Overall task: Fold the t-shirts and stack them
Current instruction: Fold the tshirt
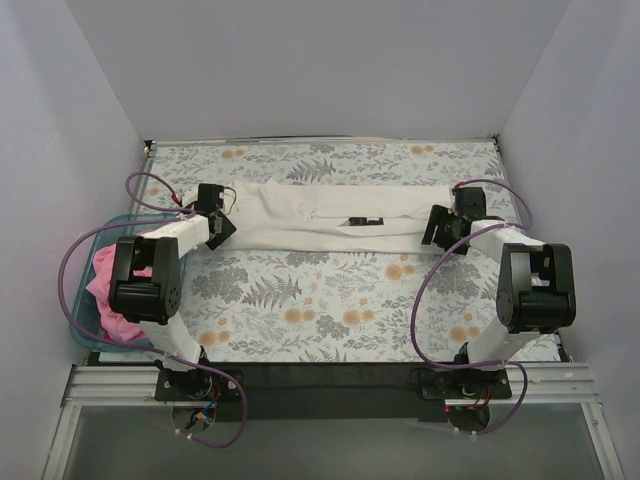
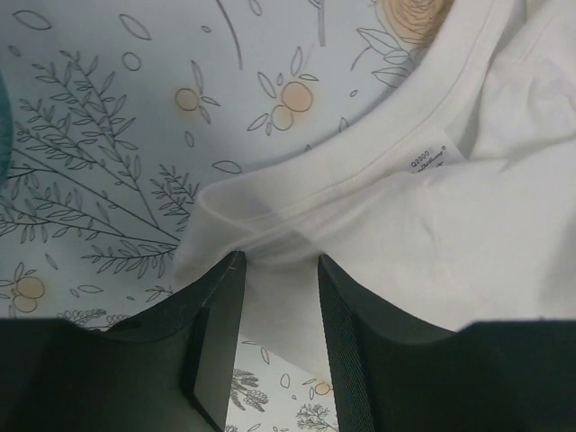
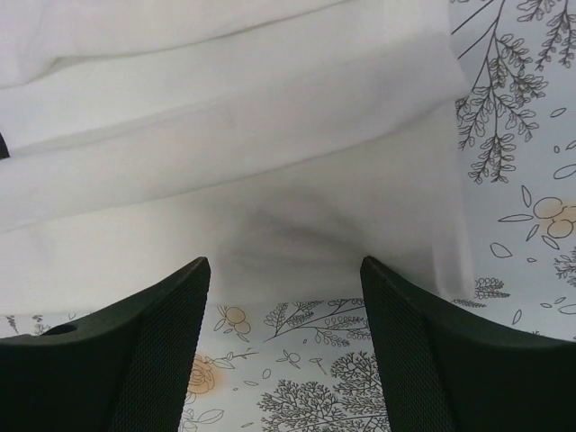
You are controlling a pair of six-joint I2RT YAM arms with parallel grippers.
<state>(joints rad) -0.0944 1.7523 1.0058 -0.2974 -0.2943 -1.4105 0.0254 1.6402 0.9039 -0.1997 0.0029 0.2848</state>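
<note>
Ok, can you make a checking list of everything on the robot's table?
Surface: flowery table, flat.
Job's things: white shirt lies as a long strip across the far side; pink shirt bunched in the basket.
Clutter: teal basket at the left edge.
Grippers: left gripper open astride the white shirt's collar end; right gripper open over its other end.
Cables: purple cables loop off both arms.
Surroundings: plain walls.

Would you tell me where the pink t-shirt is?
Top view, far left: the pink t-shirt lies bunched in the teal basket, beside the left arm.
</note>
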